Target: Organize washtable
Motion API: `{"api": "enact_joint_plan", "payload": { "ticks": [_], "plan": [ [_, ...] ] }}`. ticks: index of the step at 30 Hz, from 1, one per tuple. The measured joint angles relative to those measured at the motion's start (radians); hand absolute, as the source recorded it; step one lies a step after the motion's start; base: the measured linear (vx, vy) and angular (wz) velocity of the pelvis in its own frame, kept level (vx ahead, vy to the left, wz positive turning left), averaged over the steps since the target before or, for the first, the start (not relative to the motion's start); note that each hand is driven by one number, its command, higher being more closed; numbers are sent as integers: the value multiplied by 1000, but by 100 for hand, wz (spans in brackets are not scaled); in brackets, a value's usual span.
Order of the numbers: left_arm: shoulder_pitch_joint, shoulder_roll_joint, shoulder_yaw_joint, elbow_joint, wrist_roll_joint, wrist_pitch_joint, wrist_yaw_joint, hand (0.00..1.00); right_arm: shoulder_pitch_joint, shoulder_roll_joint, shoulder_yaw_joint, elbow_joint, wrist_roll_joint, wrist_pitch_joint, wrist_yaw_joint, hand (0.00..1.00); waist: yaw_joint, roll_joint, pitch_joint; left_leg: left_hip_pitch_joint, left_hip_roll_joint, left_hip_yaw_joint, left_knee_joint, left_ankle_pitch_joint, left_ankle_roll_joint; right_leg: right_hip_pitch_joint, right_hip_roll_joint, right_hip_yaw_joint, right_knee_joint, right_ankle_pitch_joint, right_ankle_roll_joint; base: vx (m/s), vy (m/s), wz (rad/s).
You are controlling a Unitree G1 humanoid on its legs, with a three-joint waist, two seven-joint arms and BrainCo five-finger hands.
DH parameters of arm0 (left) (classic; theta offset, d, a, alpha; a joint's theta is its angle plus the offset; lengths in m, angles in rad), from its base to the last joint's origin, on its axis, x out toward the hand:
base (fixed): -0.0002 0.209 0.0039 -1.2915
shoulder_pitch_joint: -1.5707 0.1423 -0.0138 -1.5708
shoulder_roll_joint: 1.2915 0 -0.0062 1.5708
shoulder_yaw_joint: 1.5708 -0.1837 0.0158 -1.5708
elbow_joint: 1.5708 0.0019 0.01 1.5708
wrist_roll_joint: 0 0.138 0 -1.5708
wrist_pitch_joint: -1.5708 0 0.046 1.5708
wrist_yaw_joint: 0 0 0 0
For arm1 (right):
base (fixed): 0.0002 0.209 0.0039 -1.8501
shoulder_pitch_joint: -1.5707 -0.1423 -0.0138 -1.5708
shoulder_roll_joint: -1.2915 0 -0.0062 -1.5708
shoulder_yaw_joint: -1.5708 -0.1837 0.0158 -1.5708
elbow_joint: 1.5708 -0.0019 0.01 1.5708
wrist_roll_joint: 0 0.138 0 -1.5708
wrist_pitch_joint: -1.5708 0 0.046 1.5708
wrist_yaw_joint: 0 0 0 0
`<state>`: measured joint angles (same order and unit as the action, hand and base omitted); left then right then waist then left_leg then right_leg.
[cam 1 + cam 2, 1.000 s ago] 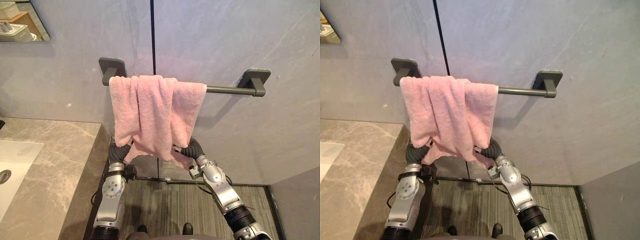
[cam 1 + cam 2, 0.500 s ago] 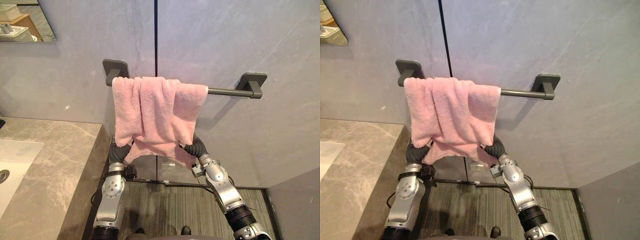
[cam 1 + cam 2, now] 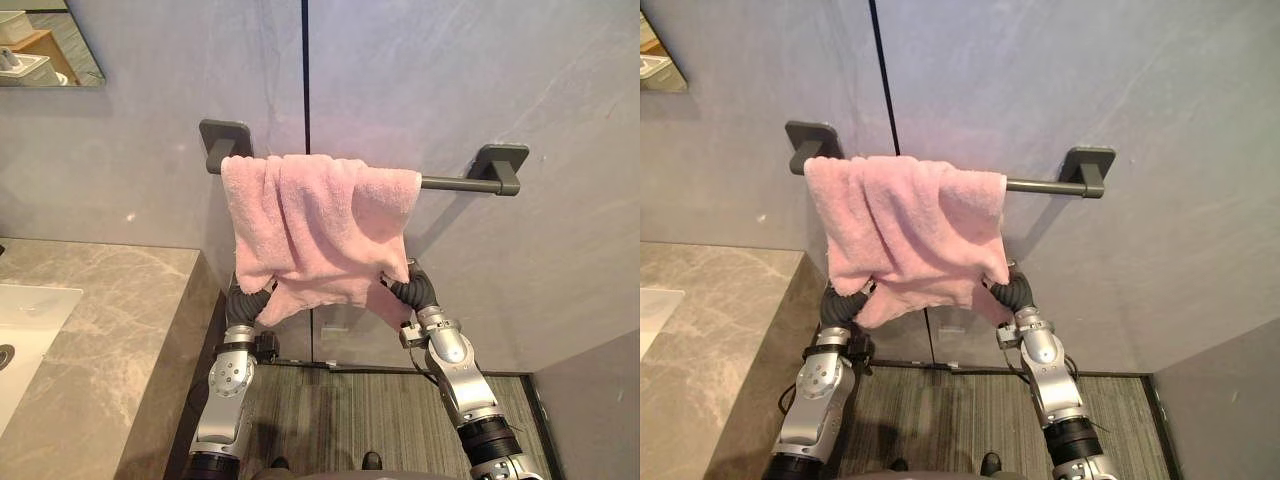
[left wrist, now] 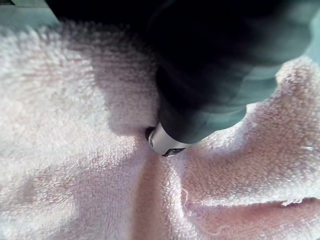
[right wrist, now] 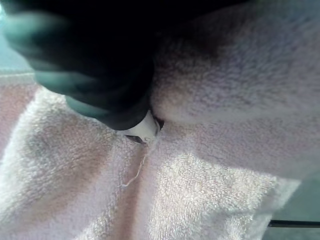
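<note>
A pink towel [image 3: 315,220] hangs bunched over the left half of a dark grey wall rail [image 3: 455,183]. My left hand [image 3: 248,298] reaches up under the towel's lower left edge and is buried in the cloth. My right hand [image 3: 413,291] is tucked under the lower right corner, which it lifts out to the right. In the left wrist view the dark cover of the left hand [image 4: 210,90] presses into the towel [image 4: 75,150]. The right wrist view shows the right hand [image 5: 105,85] sunk in the pink cloth [image 5: 200,190] the same way.
A grey marble counter [image 3: 100,320] with a white sink [image 3: 25,320] lies at the left. A mirror [image 3: 45,45] hangs at the upper left. A striped floor mat [image 3: 340,420] lies below the rail. A grey side wall stands at the lower right.
My right hand has moved right and slightly up under the towel, pulling its lower right edge outward. The left hand has stayed at the lower left edge. The camera has shifted a little.
</note>
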<state>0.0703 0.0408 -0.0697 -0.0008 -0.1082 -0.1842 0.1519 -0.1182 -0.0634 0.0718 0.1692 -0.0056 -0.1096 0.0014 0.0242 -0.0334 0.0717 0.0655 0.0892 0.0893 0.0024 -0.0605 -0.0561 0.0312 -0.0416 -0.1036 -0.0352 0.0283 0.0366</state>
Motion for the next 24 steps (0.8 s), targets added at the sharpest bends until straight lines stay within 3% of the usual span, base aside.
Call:
{"api": "enact_joint_plan", "payload": {
  "ticks": [11, 24],
  "plan": [
    [-1, -9, -12, -2, -7, 1, -20, 100, 49, 18, -25, 1, 8, 0, 0, 100, -10, 36, -5, 2, 0, 5, 2, 0, 0, 0, 0, 6, 1, 0, 0, -3, 0, 0],
    [36, -46, 6, 44, -56, 5, -20, 100, 78, 60, -42, 5, 6, 2, 0, 100, -9, 37, -5, 18, -1, 12, -3, 0, 0, 6, -2, 13, 14, -3, 5, -18, 1, -2]
  ]
}}
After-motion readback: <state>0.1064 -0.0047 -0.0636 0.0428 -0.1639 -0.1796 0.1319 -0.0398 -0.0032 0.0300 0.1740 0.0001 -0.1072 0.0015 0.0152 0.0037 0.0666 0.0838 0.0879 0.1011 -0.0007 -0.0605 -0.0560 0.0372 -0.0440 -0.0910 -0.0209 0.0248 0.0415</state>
